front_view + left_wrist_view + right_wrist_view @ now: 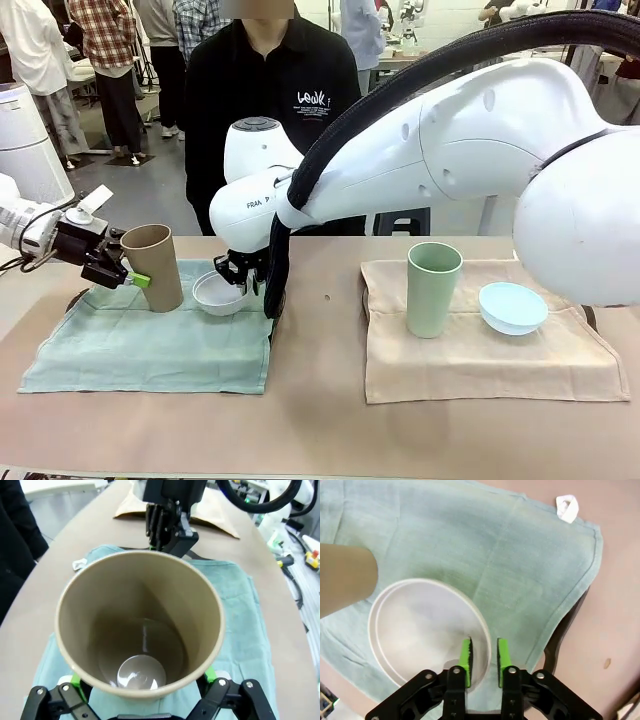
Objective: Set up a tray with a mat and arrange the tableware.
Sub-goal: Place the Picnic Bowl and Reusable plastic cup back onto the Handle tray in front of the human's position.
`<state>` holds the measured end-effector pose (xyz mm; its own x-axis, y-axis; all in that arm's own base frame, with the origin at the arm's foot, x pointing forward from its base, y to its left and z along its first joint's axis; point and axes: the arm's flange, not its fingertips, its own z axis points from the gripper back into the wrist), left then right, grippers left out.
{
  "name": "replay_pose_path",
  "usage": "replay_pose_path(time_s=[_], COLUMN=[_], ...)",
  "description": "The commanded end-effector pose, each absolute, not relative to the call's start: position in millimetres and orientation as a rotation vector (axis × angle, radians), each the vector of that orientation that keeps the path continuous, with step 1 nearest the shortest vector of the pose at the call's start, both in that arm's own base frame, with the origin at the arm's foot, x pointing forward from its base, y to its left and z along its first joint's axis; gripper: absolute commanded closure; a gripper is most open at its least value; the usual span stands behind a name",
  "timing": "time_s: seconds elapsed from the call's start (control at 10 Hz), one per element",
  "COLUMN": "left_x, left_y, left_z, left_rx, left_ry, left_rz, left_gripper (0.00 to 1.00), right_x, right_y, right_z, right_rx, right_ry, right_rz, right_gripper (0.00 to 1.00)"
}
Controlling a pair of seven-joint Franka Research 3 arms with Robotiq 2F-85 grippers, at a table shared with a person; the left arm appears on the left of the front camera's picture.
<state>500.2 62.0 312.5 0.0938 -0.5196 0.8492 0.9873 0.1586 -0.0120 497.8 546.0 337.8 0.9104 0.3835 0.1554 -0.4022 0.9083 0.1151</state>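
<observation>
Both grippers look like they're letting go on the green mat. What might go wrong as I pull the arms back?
The right gripper straddles the white bowl rim with little gap; lifting crookedly could drag or flip the bowl.

The left gripper brackets the tan cup; a sideways retreat could tip this tall cup onto the bowl beside it.

Either snag could bunch the green mat.

— How do we stand on the left?
— Our left gripper (128, 277) reaches in at a downward slant, jaws spread wide.
— And right?
— Our right gripper (484, 656) points down, pads slightly parted.
</observation>
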Motion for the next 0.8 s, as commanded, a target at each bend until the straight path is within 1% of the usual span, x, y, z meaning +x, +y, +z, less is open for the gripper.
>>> replay_pose_path(time_s=[0.0,0.2,0.4,0.5,0.7], left_x=[495.6,496.1,493.6,487.7,468.6], left_y=[66.6,79.5,92.5,103.5,114.2], left_z=[313.9,311.0,314.8,327.5,373.0], left_rx=[-0.674,-0.622,-0.527,-0.47,-0.381], left_ry=[-0.756,-0.606,-0.534,-0.469,-0.336], left_rz=[-1.234,-1.19,-1.154,-1.109,-1.024], left_gripper=[0.0,0.0,0.0,0.0,0.0], right_x=[496.1,485.8,471.5,462.7,446.0], right_y=[549.0,543.9,533.1,525.7,507.0], right_z=[348.7,379.3,412.7,428.5,453.7], right_rx=[0.092,0.047,0.036,0.034,0.001], right_ry=[-0.07,-0.068,-0.126,-0.15,-0.168], right_rz=[0.363,0.322,0.312,0.302,0.271], right_gripper=[0.16,0.16,0.16,0.16,0.16])
